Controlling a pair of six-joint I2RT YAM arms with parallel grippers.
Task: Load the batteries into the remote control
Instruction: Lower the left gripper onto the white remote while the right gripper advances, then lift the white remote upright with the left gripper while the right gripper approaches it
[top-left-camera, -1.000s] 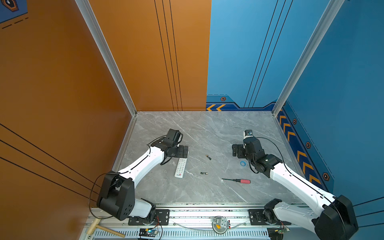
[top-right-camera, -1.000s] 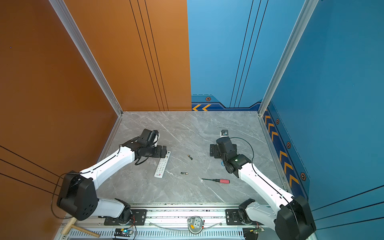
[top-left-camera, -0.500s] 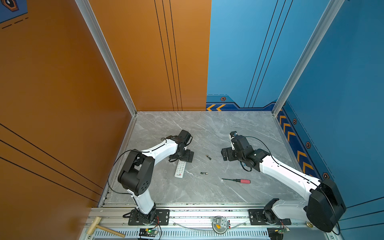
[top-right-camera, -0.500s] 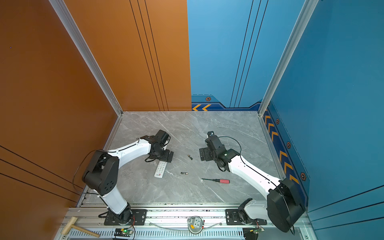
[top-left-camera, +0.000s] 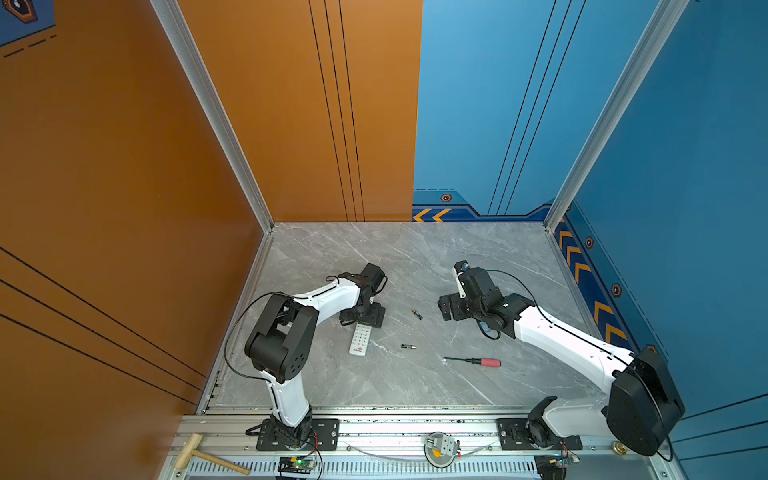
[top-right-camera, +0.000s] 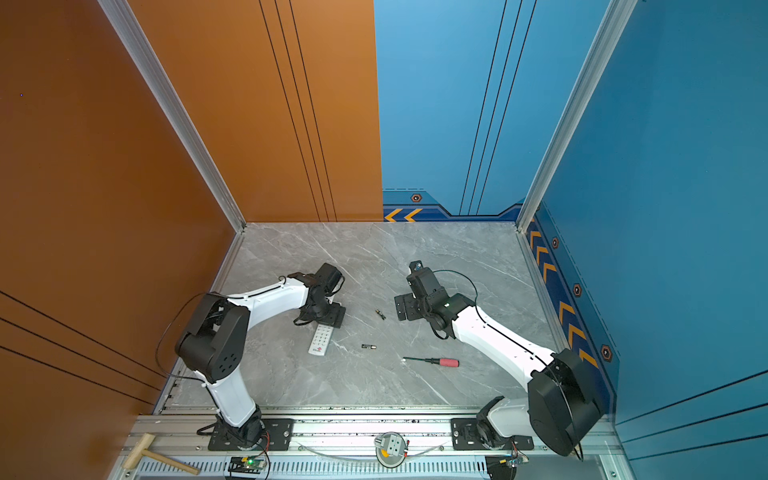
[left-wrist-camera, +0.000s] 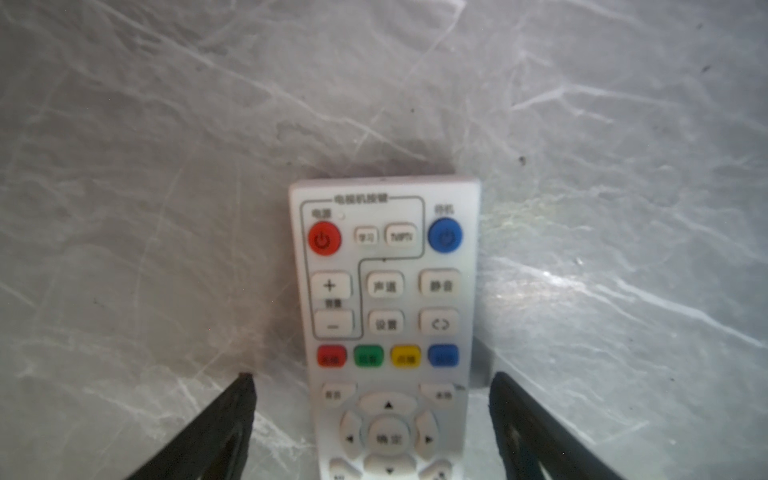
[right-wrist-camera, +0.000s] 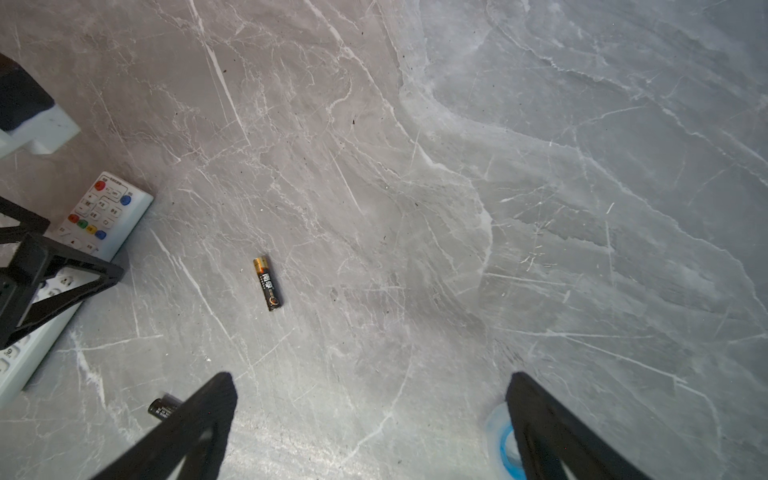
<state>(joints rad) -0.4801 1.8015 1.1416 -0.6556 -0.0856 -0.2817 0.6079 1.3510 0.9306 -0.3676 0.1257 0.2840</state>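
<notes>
1. Grey marble-pattern bench (top-left-camera: 415, 257) forms the floor of a booth with orange panels on the left and blue panels on the right; two white-and-black arms are mounted on a rail along its front edge
2. Remote control (top-left-camera: 360, 340): lies flat on the bench, button face up, left of centre; the red-logo end points toward the front rail and the end with the coloured buttons lies under the left claw (left-wrist-camera: 372, 376)
3. Left claw: spread and positioned low over the remote control, one finger on either side of the body; the left wrist view shows a gap between each finger and the remote's edge, narrower on one side, and nothing is pinched
4. Rear battery (top-left-camera: 417, 314): lies loose and angled on the bench between the two claws; its gold band shows in the right wrist view
5. Front battery (top-left-camera: 408, 346): lies loose to the right of the remote control's logo end, apart from it
6. Right claw (right-wrist-camera: 370, 374): spread and empty, held over bare bench to the right of the rear battery
7. Screwdriver (top-left-camera: 473, 361): red handle, lies on the bench to the right of the front battery, well apart from the remote control
</notes>
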